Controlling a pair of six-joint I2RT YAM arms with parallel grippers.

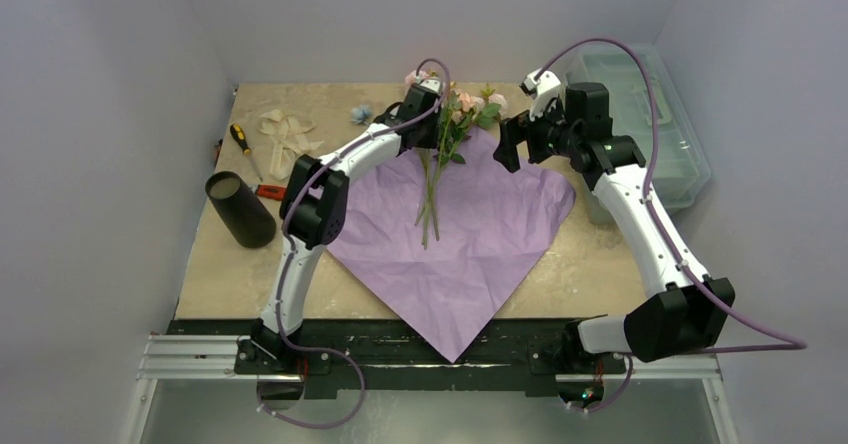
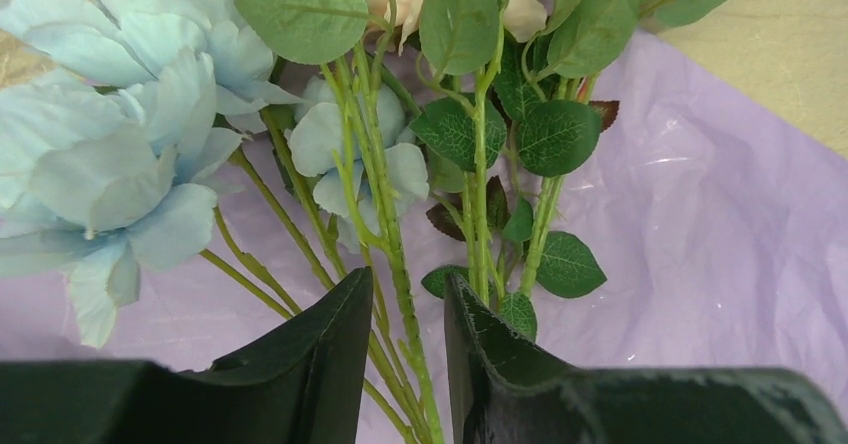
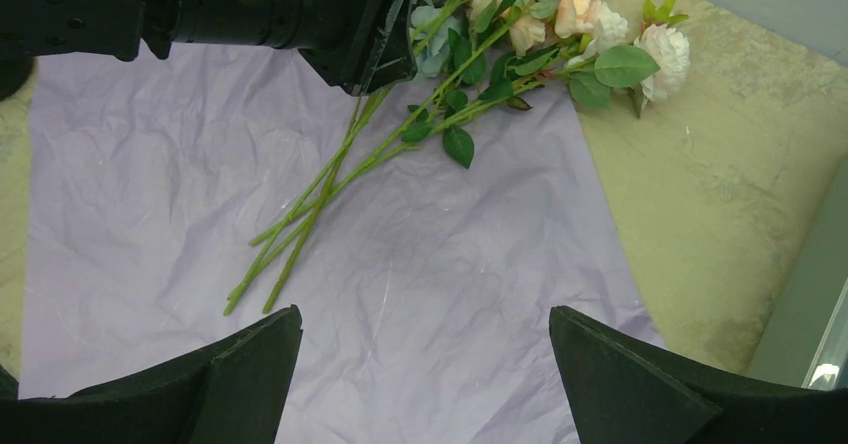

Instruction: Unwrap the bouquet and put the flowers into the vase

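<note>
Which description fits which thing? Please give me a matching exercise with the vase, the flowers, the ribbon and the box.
Things:
1 vase
2 flowers
3 ribbon
4 box

Descriptions:
A lying on the lilac paper
B clear, at the far right
C dark, left of the paper
D cream, far left, beside a screwdriver

Pairs: 1-C, 2-A, 3-D, 4-B
</note>
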